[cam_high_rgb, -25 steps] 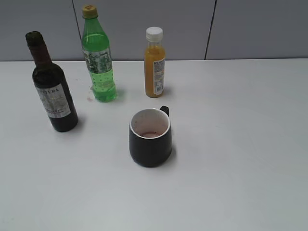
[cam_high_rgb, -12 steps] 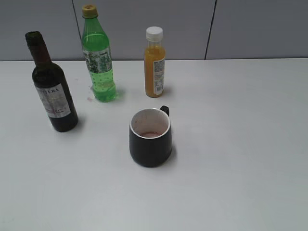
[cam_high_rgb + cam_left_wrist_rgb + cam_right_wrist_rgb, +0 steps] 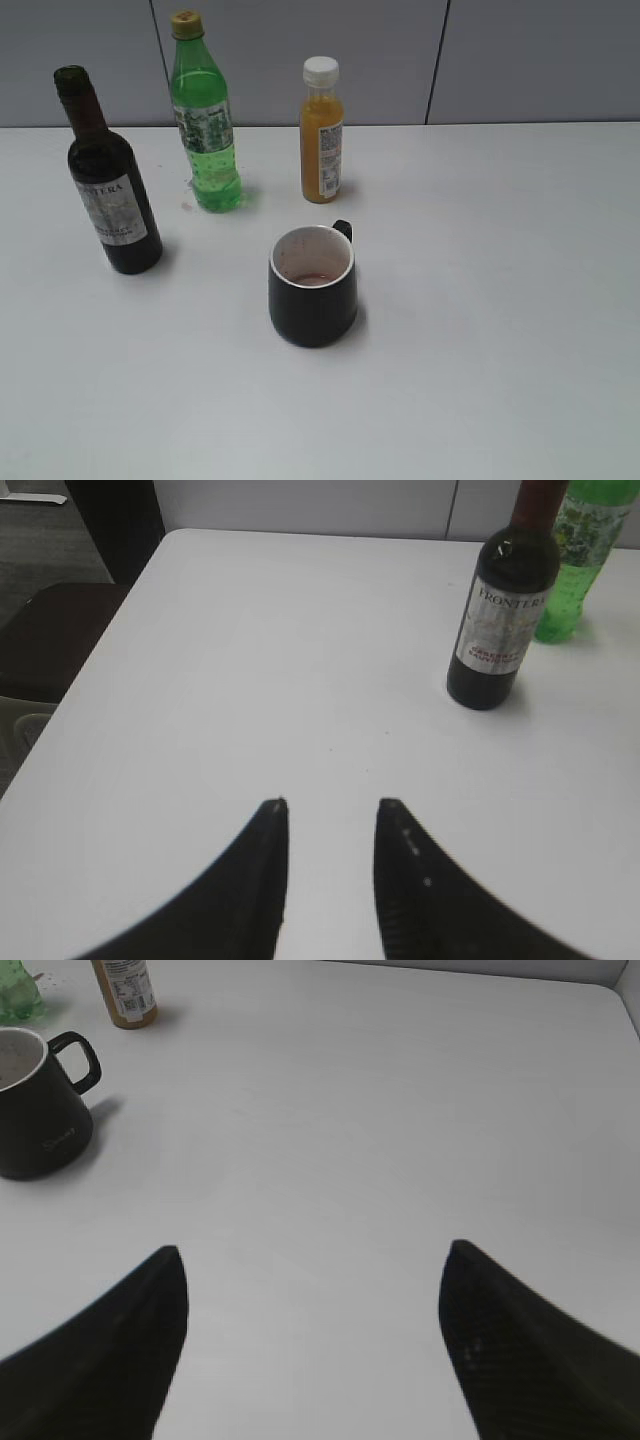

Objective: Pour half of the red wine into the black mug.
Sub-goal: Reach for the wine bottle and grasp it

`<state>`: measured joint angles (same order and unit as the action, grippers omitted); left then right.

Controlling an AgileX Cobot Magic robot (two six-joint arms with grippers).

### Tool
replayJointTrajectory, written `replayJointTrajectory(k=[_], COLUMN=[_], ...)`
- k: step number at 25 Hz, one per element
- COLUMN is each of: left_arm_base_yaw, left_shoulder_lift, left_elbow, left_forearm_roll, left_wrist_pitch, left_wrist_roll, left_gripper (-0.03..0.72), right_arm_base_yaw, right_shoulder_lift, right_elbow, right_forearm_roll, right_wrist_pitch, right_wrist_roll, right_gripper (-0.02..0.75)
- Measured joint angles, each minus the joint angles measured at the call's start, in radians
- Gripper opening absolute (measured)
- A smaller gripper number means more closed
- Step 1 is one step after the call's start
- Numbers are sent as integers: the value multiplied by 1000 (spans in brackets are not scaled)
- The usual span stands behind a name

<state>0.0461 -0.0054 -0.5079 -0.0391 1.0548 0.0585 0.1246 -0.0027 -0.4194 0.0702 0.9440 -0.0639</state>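
The red wine is in a dark green bottle (image 3: 108, 190) (image 3: 505, 615) with a white-grey label, upright at the left of the table, its mouth uncapped. The black mug (image 3: 313, 287) (image 3: 40, 1100) stands upright mid-table, handle to the far side, with a little reddish liquid at its bottom. My left gripper (image 3: 330, 805) is open with nothing between its fingers, well short and left of the wine bottle. My right gripper (image 3: 315, 1250) is wide open over bare table, right of the mug. Neither arm appears in the exterior view.
A bright green soda bottle (image 3: 205, 125) (image 3: 580, 550) stands behind the wine bottle. A small orange juice bottle (image 3: 321, 135) (image 3: 125, 990) with a white cap is behind the mug. The table's left edge (image 3: 90, 680) drops to a dark floor.
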Motion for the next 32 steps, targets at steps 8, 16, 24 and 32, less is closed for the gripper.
replayJointTrajectory(k=[8,16,24,32], left_arm_base_yaw=[0,0,0,0], left_shoulder_lift=[0,0,0,0], left_elbow=[0,0,0,0], left_forearm_roll=[0,0,4,5], left_wrist_pitch=[0,0,0,0], left_wrist_roll=[0,0,0,0], left_gripper=[224,224,224,224], right_arm_base_yaw=[0,0,0,0], right_shoulder_lift=[0,0,0,0], right_elbow=[0,0,0,0], right_forearm_roll=[0,0,0,0], right_wrist_pitch=[0,0,0,0], right_wrist_roll=[1,1,2,2], right_gripper=[594,594,594,594])
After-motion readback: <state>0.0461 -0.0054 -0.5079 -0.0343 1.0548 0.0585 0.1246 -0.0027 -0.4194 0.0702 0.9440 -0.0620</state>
